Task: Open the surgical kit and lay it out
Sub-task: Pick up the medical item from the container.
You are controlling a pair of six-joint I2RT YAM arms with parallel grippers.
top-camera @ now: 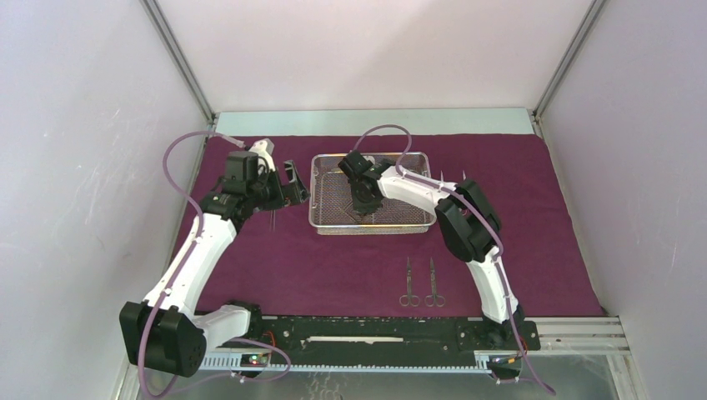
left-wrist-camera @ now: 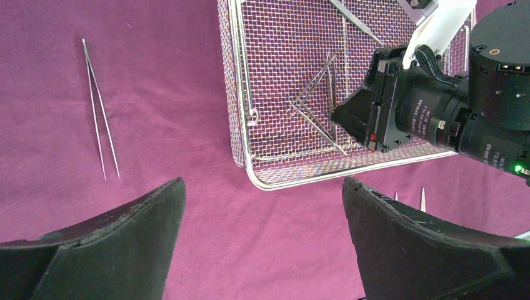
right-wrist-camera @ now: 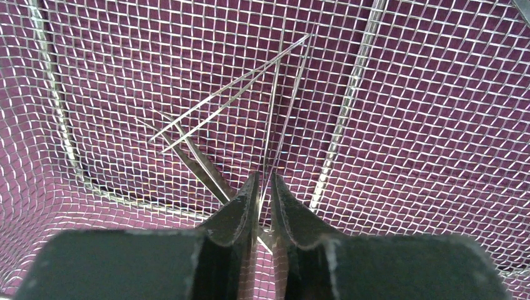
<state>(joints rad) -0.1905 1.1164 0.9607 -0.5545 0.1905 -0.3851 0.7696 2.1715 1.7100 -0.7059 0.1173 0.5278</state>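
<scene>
Right gripper (right-wrist-camera: 265, 178): lowered inside the wire-mesh tray (left-wrist-camera: 232, 94), fingers drawn almost together, closing on the joined end of one pair of tweezers (right-wrist-camera: 292, 106), whose free ends lie further out on the mesh.

Second tweezers (right-wrist-camera: 231, 87): just left of the first pair, flat on the tray floor. Its joined end meets their free ends and its legs fan away to the left.

Slim dark-bladed instrument (right-wrist-camera: 200, 165): lies under the second tweezers' open ends and runs in beneath the left fingertip. Kind cannot be told.

Tray: stands on the maroon cloth (top-camera: 333, 267), which is spread flat over the table all round it.

Left gripper (left-wrist-camera: 262, 187): just outside the tray's left rim, above the cloth, with its jaws spread fully wide and nothing between them.

Loose tweezers (left-wrist-camera: 102, 112): on the bare cloth further left, beyond the left gripper and well apart from the tray.

Two pairs of ring-handled scissors (top-camera: 421, 283): on the cloth outside the tray, toward the arm bases. They lie side by side and parallel, apart from each other, rings toward the bases.
</scene>
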